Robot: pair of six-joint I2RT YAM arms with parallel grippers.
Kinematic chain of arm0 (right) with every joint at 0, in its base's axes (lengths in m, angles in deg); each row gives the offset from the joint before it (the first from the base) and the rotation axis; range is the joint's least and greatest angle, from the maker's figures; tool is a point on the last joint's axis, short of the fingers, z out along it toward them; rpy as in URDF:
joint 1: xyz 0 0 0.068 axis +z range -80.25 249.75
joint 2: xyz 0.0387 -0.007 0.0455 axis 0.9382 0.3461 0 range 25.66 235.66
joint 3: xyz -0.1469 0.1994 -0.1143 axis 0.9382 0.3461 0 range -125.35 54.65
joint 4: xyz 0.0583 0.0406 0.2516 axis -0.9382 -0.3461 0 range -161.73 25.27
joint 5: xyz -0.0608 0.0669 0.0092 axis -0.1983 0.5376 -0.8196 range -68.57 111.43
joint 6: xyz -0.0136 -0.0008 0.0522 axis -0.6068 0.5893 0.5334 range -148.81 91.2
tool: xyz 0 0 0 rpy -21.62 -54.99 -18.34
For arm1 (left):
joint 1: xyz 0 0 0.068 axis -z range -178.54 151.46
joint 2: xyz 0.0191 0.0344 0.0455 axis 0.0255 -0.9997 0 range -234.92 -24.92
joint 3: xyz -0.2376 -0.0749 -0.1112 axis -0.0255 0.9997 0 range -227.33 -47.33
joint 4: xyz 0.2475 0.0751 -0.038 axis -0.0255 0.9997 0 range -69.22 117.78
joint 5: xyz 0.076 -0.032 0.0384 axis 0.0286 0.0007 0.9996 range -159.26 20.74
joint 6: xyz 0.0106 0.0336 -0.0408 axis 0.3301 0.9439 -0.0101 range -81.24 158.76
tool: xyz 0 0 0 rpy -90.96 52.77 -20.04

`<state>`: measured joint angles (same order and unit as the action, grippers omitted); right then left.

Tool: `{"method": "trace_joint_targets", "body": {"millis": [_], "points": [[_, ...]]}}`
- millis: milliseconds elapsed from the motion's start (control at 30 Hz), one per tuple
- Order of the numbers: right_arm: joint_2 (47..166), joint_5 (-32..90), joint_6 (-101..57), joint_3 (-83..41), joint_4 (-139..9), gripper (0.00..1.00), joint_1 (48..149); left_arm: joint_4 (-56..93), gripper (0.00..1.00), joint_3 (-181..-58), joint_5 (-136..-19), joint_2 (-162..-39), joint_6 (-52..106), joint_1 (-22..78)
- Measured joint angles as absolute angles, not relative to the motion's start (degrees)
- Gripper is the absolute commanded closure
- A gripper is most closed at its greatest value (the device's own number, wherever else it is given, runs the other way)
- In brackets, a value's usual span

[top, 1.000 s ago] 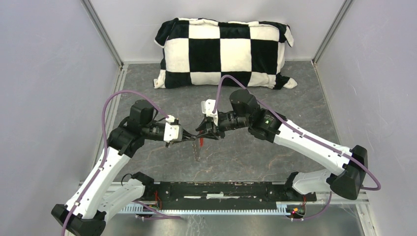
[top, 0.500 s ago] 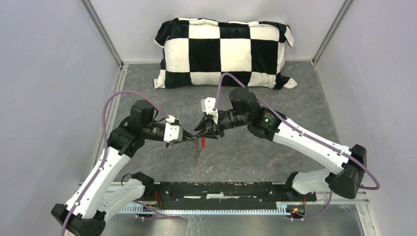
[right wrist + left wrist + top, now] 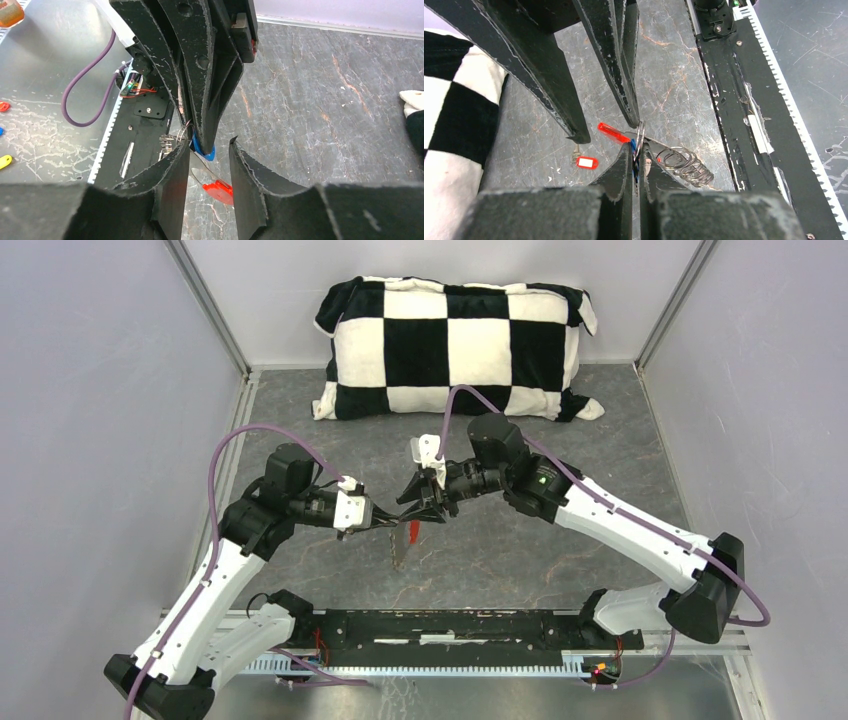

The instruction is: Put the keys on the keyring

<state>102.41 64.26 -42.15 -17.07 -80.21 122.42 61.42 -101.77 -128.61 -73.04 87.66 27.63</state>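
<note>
My left gripper (image 3: 638, 150) is shut on a thin silver keyring (image 3: 640, 134) held edge-on, with a blue tag (image 3: 632, 148) pinched beside it. A key with a red head (image 3: 613, 133) sticks out from the ring toward my right gripper (image 3: 210, 141). That gripper faces the left one tip to tip with its jaws open, and the red-headed key (image 3: 218, 192) hangs in the gap, touching neither pad that I can see. From above, both grippers (image 3: 385, 526) (image 3: 425, 514) meet over the table's middle. Another key with a red-and-white tag (image 3: 586, 162) lies on the table.
A bunch of silver rings (image 3: 686, 166) hangs under the grippers. A checkered pillow (image 3: 455, 345) lies at the back. A black toothed rail (image 3: 450, 625) runs along the near edge. Loose coloured tags (image 3: 5, 161) lie on the metal sheet beyond the rail.
My right gripper's jaws have spread wider. The red key head now shows more plainly. The left gripper has not moved.
</note>
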Motion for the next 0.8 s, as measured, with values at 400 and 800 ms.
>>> {"method": "trace_joint_targets", "body": {"millis": [400,800], "points": [[101.7,71.2,-41.4,-16.9,-80.2,0.55,122.2,59.6,0.98,-101.2,-126.2,-73.0,87.7,27.7],[101.7,66.3,-40.4,-16.7,-78.2,0.48,122.2,59.4,0.98,-100.4,-126.1,-72.4,87.6,27.7]]}}
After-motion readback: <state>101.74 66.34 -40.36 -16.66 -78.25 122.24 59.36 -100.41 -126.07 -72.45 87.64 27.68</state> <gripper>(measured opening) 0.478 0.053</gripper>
